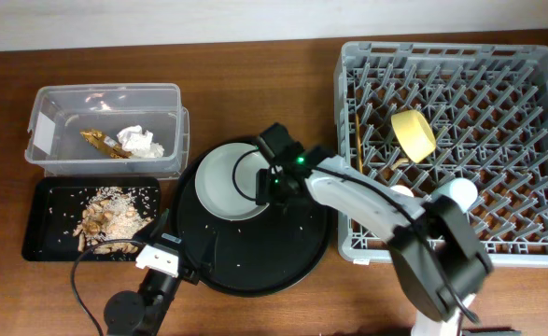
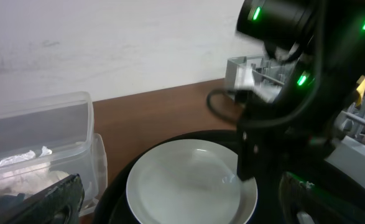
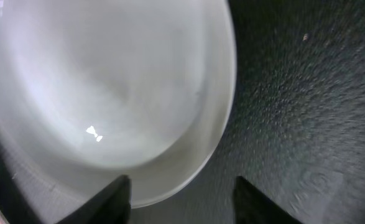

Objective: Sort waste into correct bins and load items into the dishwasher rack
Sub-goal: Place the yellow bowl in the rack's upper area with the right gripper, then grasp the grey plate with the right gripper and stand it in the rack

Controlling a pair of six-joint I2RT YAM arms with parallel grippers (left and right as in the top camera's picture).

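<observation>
The pale plate (image 1: 225, 179) lies on the round black tray (image 1: 255, 261); it also shows in the left wrist view (image 2: 188, 183) and the right wrist view (image 3: 101, 87). My right gripper (image 1: 274, 184) is open, with its fingers (image 3: 185, 199) on either side of the plate's right rim. My left gripper (image 1: 166, 247) is open and empty at the tray's left edge, facing the plate (image 2: 176, 214). The dishwasher rack (image 1: 535, 245) holds the yellow bowl (image 1: 414, 133), the chopsticks (image 1: 356, 140) and a light blue cup (image 1: 459, 191). The pink cup is partly hidden by my right arm.
The clear tub (image 1: 59, 98) at the back left holds the brown-gold wrapper (image 1: 101, 142) and white tissue (image 1: 139, 141). The shallow black tray (image 1: 45, 210) in front of it holds beige food scraps (image 1: 110, 217). My right arm crosses the rack's left side.
</observation>
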